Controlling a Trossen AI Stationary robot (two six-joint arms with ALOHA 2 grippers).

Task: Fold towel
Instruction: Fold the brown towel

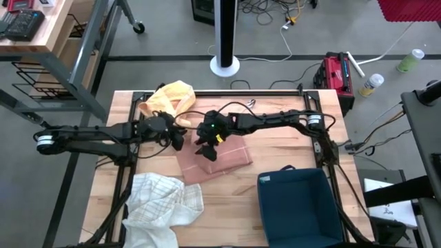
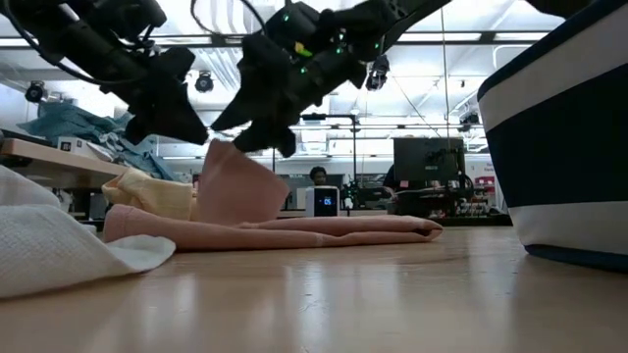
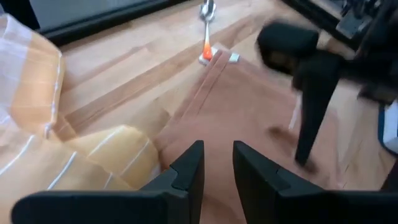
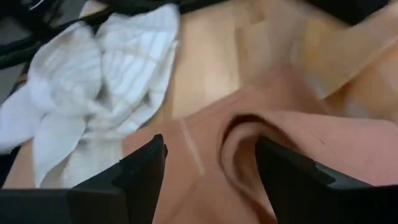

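Observation:
A pink towel point(image 1: 222, 162) lies flat at mid-table, with one part raised as a standing fold point(image 2: 234, 184). My right gripper point(image 1: 207, 150) is open above the towel. Its fingers stand wide on either side of the looped fold point(image 4: 239, 146). My left gripper point(image 1: 178, 141) hovers over the towel's left edge beside the yellow towel. It is open, with a narrow gap between its fingers point(image 3: 217, 167), and pink cloth point(image 3: 249, 106) shows beyond them. My right gripper comes down at the pink towel from above. In the left wrist view one fingertip point(image 3: 303, 155) is above the cloth surface beside the raised fold. It does not touch the flat cloth.
A yellow striped towel point(image 1: 169, 98) is bunched at the far left, touching the pink one. A white towel point(image 1: 162, 203) lies crumpled at the near left. A dark blue bin point(image 1: 300, 207) stands at the near right. A small orange-tipped object point(image 3: 207, 51) lies beyond the pink towel.

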